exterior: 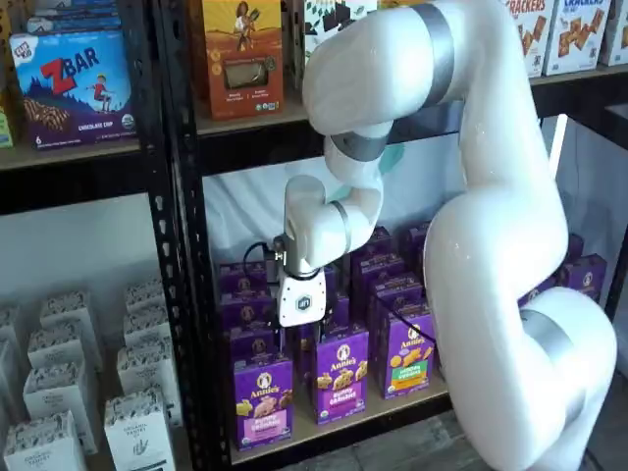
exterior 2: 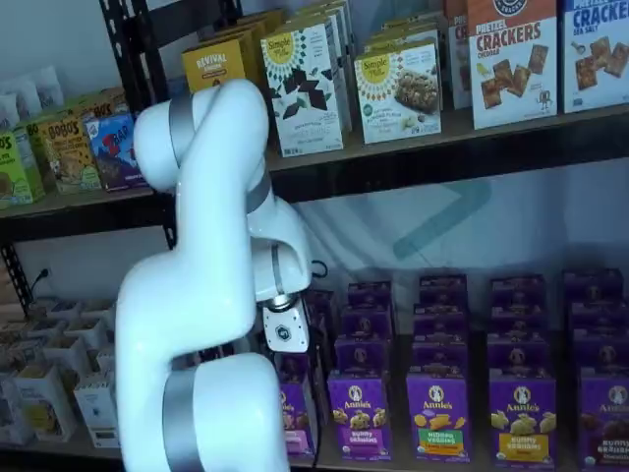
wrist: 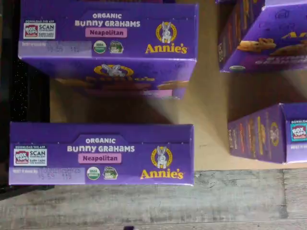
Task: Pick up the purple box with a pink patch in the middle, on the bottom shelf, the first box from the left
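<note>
The purple box (exterior: 263,400) stands upright at the front left of the bottom shelf (exterior: 392,404), with a pink panel on its lower front. In a shelf view it (exterior 2: 298,418) is partly hidden by the arm. The wrist view looks down on its top flap (wrist: 100,153), with a pink "Neapolitan" label; a like box (wrist: 108,36) stands right behind it. My gripper (exterior: 299,332) hangs above and a little behind the purple box, not touching it. Only its white body shows clearly in both shelf views (exterior 2: 287,339). Its fingers are lost against the dark boxes.
More purple Annie's boxes fill the shelf to the right, one with a green panel (exterior: 410,353). A black perforated upright (exterior: 186,294) stands just left of the purple box. White cartons (exterior: 137,432) sit on the neighbouring rack. The higher board (exterior: 255,123) carries other boxes.
</note>
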{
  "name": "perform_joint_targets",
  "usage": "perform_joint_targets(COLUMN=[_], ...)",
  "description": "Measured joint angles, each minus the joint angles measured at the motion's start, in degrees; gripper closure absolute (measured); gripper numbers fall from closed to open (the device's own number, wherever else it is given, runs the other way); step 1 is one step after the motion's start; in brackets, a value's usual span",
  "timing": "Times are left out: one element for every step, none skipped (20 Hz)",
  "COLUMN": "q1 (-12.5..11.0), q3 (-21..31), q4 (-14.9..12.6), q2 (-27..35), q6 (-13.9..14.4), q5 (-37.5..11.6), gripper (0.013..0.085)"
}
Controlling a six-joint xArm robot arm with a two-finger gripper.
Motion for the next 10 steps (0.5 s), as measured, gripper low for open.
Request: perform_joint_targets(q1=[0.0,0.1,0.1,0.1,0.2,0.2,0.2,0.2,0.3,0.3], q3=[-0.2,-0.4,-0.6,-0.8,-1.0,-1.2,-1.4,-1.6,-1.8,-2.0], q4=[0.1,0.2,0.4,0.5,0.7,0.8,0.9,0.9,1.0,0.9], q2=[0.1,0.3,0.5,0.7,0.8,1.0,1.1,1.3,1.5,1.7], q6=[-0.1,-0.1,-0.3,-0.4,-0.4,-0.6,-0.6,-0.6,-0.6,-0.6], q5=[0.1,0.2,0.3,0.4,0.4,0.5,0.5,0.5,0.5,0.5], gripper=[0.013,0.013,0.013,0.013,0.013,0.013,0.013,0.013,0.013,0.013])
